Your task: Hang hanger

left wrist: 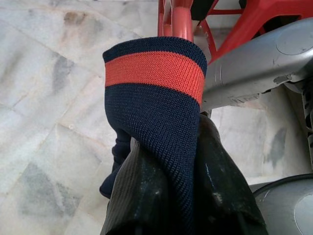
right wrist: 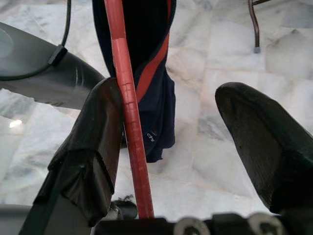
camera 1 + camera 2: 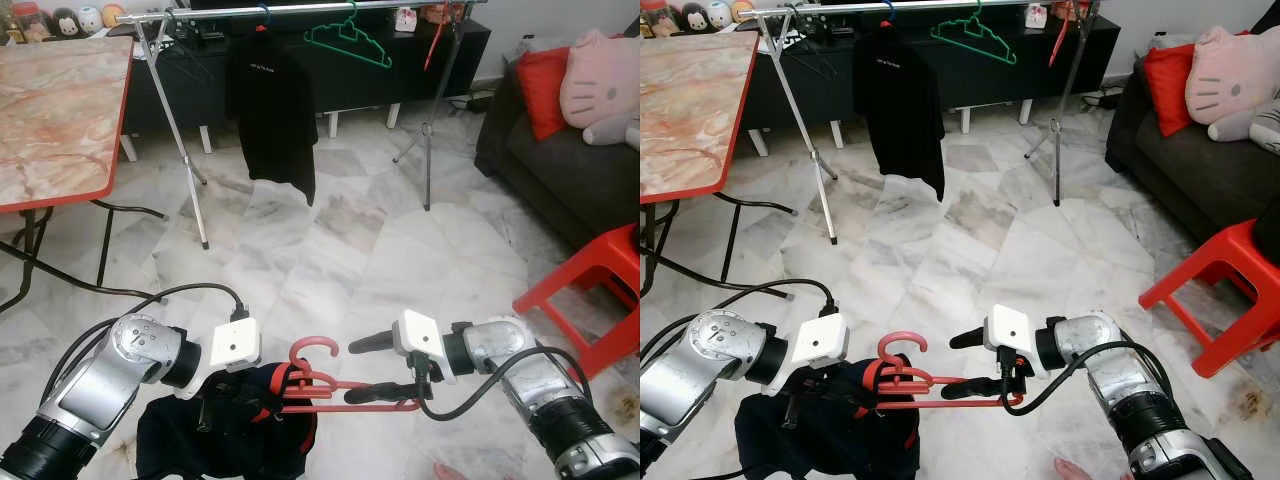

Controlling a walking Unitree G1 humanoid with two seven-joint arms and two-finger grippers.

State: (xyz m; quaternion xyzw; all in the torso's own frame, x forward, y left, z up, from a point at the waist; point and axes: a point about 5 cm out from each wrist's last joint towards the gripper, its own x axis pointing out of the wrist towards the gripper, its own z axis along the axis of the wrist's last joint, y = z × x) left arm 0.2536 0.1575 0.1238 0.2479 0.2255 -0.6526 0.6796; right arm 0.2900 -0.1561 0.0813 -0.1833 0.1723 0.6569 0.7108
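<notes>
The red hanger [image 3: 335,385] lay roughly level, low in front of the robot above the marble floor [image 3: 330,250], with its hook [image 3: 313,347] curling upward and a dark navy garment [image 3: 225,430] with a red-orange stripe bunched on it and drooping below. The left gripper [image 3: 262,398] was at the garment end of the hanger; its wrist view showed the knitted striped cuff drawn tight over one black finger [image 1: 146,196], so it appeared clamped on the cloth, though the closure itself was hidden by fabric. The right gripper [image 3: 385,368] stood at the other end with its fingers apart: one finger [image 2: 93,147] touched the hanger's bar while the other [image 2: 259,142] stood clear of it, so it steadied rather than pinched. Both silver arms were bent inward at waist height, wrists turned toward each other. As to progress, the hanger seemed only partly loaded and not yet hung: the clothes rack [image 3: 300,10] stood well apart across the room, already carrying a black shirt [image 3: 272,115] and an empty green hanger [image 3: 350,40]. What was left, by my reckoning, was getting the rest of the garment on, securing the hanger, walking to the rail, raising it and setting the hook over. A marble worktop [image 3: 60,110] stood on the left, a red stool [image 3: 590,290] on the right.
</notes>
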